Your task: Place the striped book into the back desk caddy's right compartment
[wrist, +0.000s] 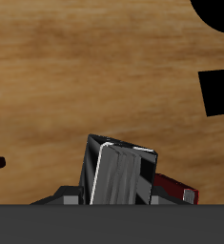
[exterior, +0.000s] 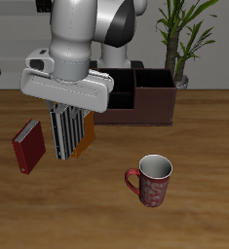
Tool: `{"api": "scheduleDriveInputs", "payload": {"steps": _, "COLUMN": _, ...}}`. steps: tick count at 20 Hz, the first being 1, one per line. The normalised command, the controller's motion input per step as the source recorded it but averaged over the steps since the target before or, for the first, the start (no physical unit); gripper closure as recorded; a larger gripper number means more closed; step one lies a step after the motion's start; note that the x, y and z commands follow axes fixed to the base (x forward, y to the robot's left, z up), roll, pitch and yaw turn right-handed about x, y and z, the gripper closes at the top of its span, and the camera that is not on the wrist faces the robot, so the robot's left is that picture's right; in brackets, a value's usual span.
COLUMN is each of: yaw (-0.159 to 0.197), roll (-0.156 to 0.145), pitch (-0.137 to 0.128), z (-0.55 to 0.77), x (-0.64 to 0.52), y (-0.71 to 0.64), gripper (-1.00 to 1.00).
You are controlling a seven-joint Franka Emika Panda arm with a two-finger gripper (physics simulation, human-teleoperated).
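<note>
While hanging over table w/ jaws (exterior: 67,134) clamped on striped book (exterior: 67,136), upright, red book (exterior: 29,146) beside.

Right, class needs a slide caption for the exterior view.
Claw over the striped book, between red book and orange book; caddy behind.

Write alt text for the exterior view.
A robot gripper is down over a striped book standing between a red book and an orange one on a wooden table. A maroon caddy sits behind; a red mug stands nearer the front.
</note>
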Motion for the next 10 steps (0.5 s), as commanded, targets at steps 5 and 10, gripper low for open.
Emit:
{"api": "scheduleDriveInputs", "payload": {"steps": 5, "yaw": 0.047, "roll": 0.011, "pitch": -0.047, "z": 0.49, "x": -0.57, "y": 0.03, "gripper": 1.0}}
{"api": "scheduleDriveInputs", "payload": {"steps": 10, "yaw": 0.019, "roll": -0.017, "pitch": -0.054, "z": 0.42, "x": -0.45, "y": -0.07, "gripper": 1.0}}
